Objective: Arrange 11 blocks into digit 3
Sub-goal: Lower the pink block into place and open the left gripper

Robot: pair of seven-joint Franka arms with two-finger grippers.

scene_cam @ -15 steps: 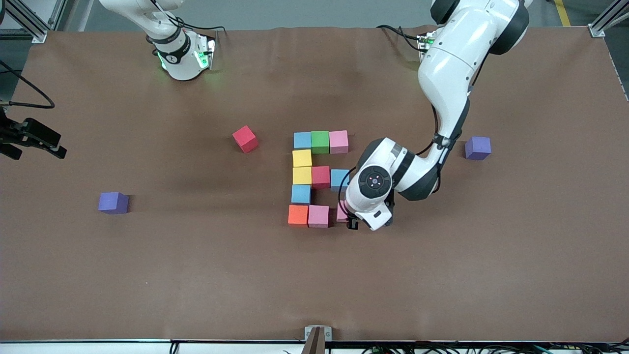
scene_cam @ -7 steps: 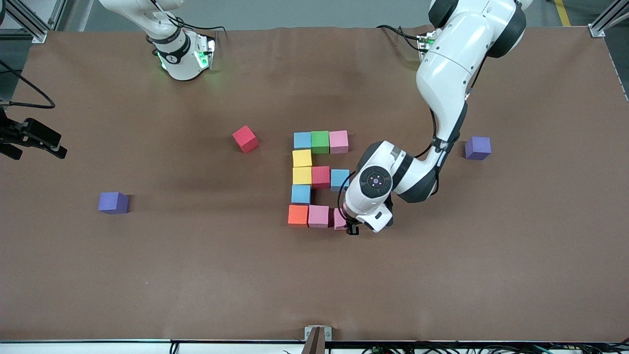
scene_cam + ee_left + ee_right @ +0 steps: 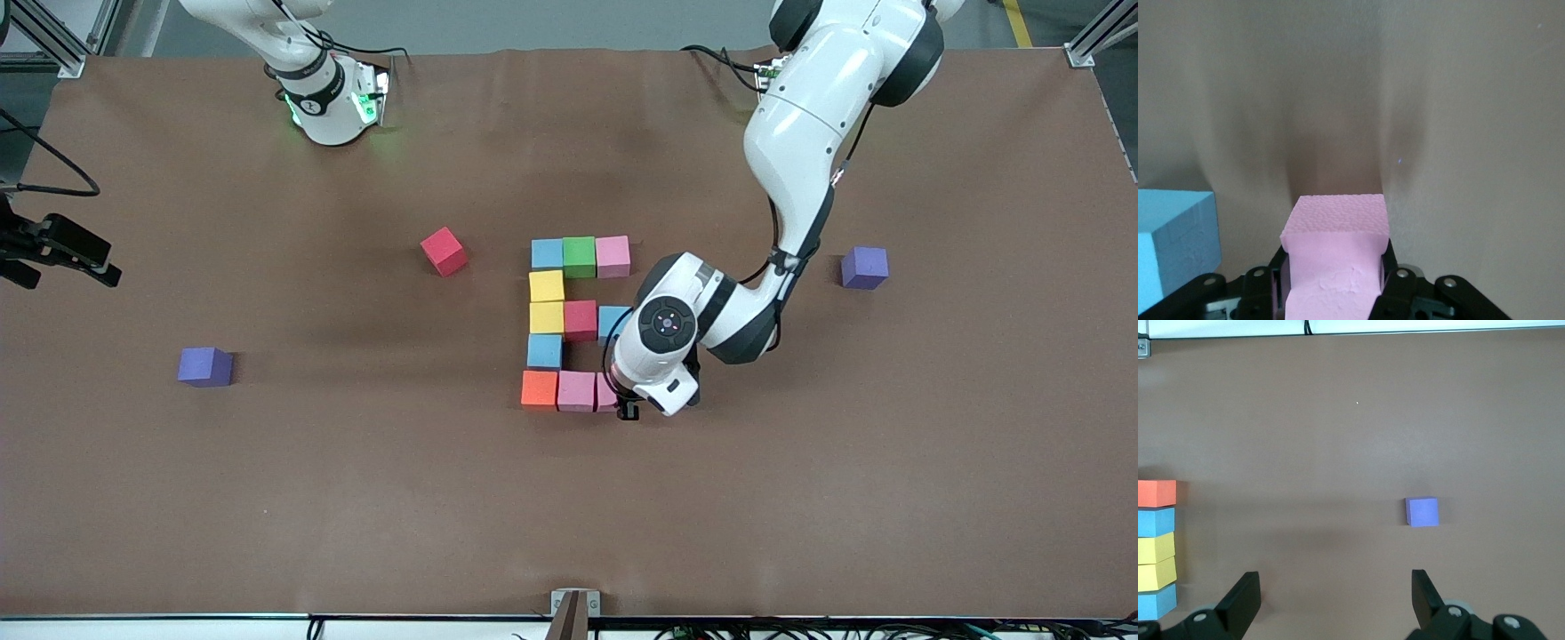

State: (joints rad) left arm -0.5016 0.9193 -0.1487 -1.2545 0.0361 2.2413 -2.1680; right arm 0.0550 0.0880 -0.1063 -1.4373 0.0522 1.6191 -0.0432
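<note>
Right gripper [image 3: 1335, 600], jaws wide apart and empty, waits over bare table; the small matte orange cube [image 3: 539, 388] and the matte pink cube [image 3: 576, 390] start the row of the digit 3 [image 3: 578, 324] nearest the front camera. Left gripper [image 3: 625, 402] is clamped on a third matte pink foam cube [image 3: 1336, 257] at the 3 o'clock end of that row, apparently touching its pink neighbour; judged next: release, with the held cube's faces square to the row.

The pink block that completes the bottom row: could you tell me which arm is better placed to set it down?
Left. Its hand is shut on the pink block, beside the pink block next to the orange block. The right hand waits open.
</note>
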